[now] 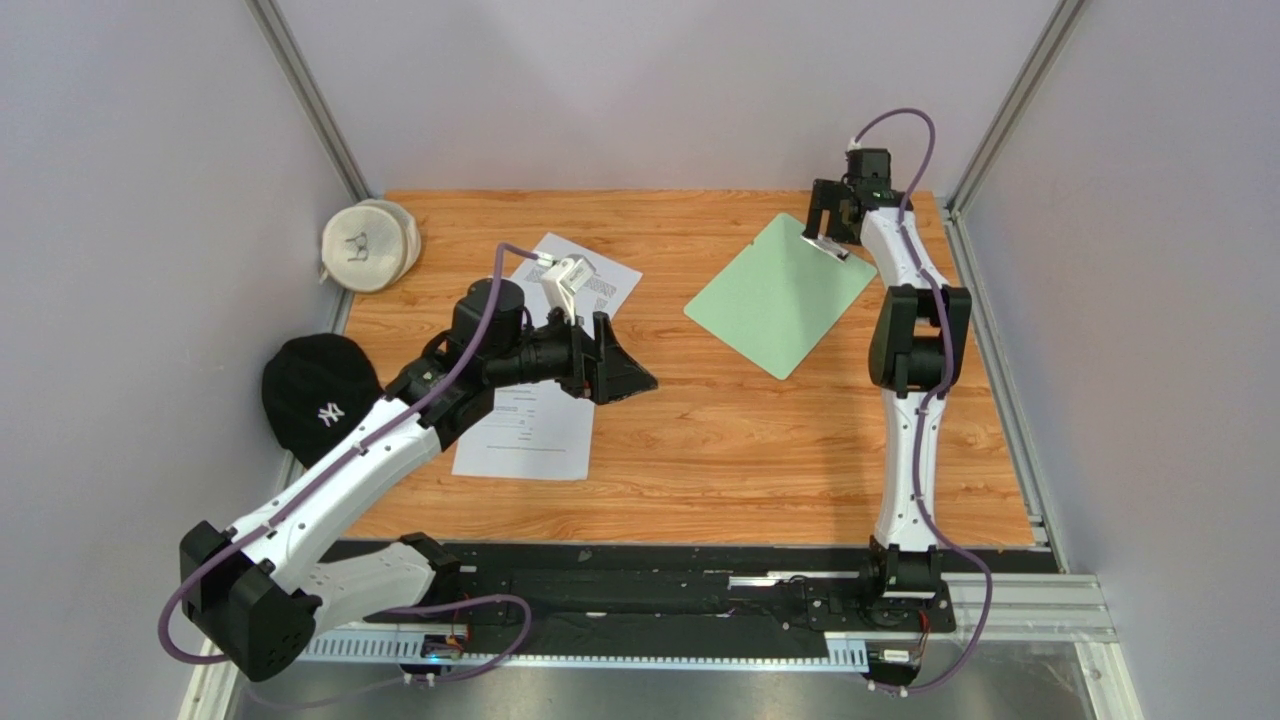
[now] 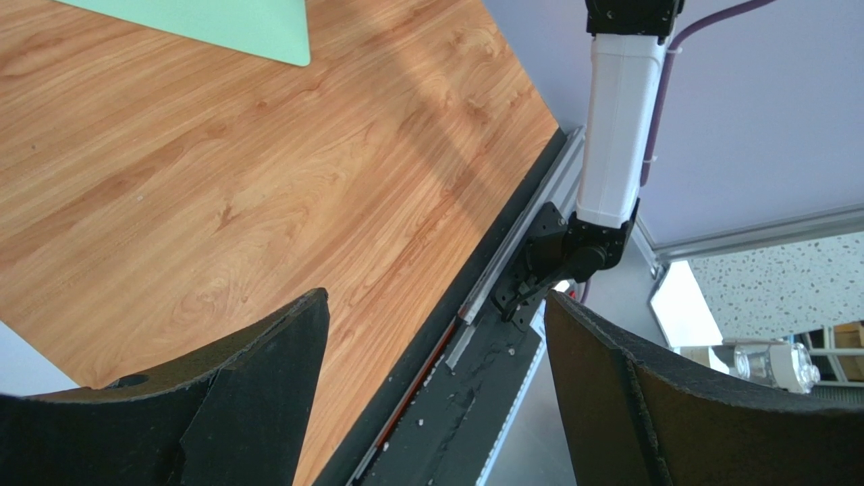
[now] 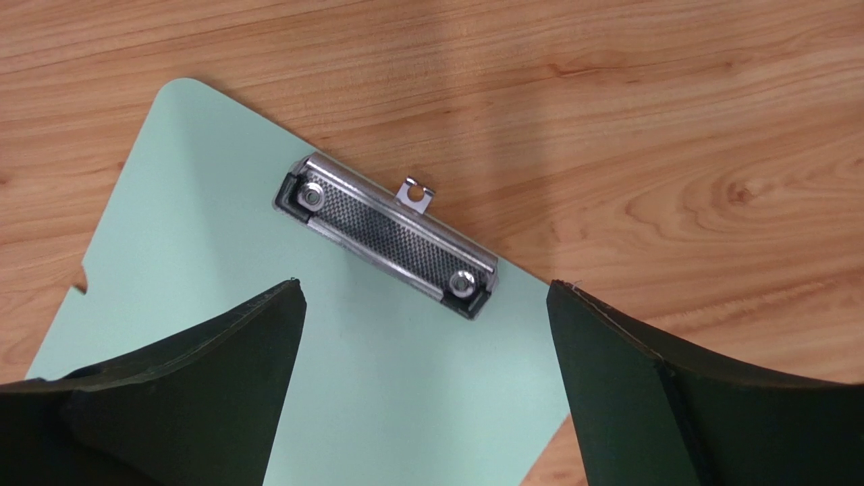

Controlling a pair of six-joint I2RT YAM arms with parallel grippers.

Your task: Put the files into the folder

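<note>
On the table [image 1: 721, 450], two files [image 1: 526, 435], one folder [image 1: 778, 293]

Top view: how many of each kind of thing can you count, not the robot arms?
files (white sheets): 2 showing, partly hidden under an arm
folder (pale green): 1
black cap: 1
cream round cloth thing: 1
Total: 5

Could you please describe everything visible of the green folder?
The folder is a thin pale green board with rounded corners, lying flat and diagonal on the table, far right. A metal clip sits closed on its far short edge. No paper is on it. The open right gripper hovers over the clip, apparently not touching.
</note>
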